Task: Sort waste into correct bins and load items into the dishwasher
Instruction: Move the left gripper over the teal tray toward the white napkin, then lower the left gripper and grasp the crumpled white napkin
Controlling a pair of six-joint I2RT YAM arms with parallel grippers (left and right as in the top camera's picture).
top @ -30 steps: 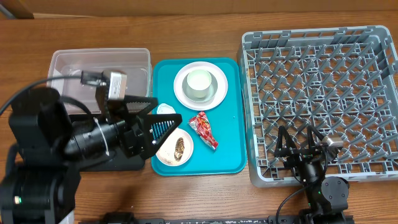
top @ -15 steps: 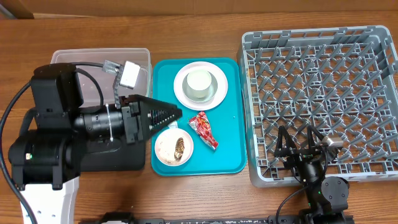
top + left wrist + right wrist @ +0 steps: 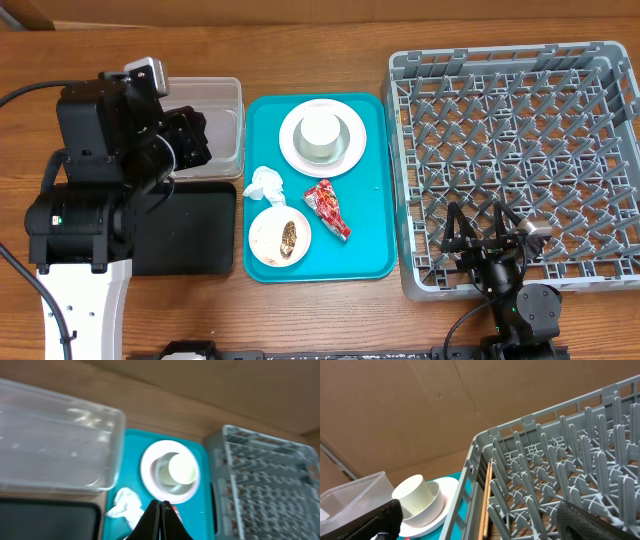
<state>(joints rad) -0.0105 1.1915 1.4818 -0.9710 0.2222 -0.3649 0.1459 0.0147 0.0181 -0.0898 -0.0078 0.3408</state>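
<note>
On the teal tray [image 3: 370,180] sit a white plate holding a white cup [image 3: 322,138], a crumpled white tissue [image 3: 266,184], a red wrapper [image 3: 328,208] and a small plate with a food scrap [image 3: 280,236]. My left arm [image 3: 120,140] is over the bins, left of the tray. In the left wrist view my left gripper [image 3: 163,505] is shut with nothing in it, high above the tissue [image 3: 125,505] and the cup [image 3: 181,469]. My right gripper [image 3: 488,238] stands open over the front edge of the grey dish rack [image 3: 520,110], holding nothing.
A clear plastic bin [image 3: 215,115] and a black bin [image 3: 190,235] lie left of the tray. A thin wooden stick [image 3: 486,502] lies along the rack's left wall [image 3: 470,485]. Bare wooden table runs along the front edge.
The left arm pulled back left and down over the bins, and its gripper closed there. The tissue stays on the tray. The right arm has not moved.
</note>
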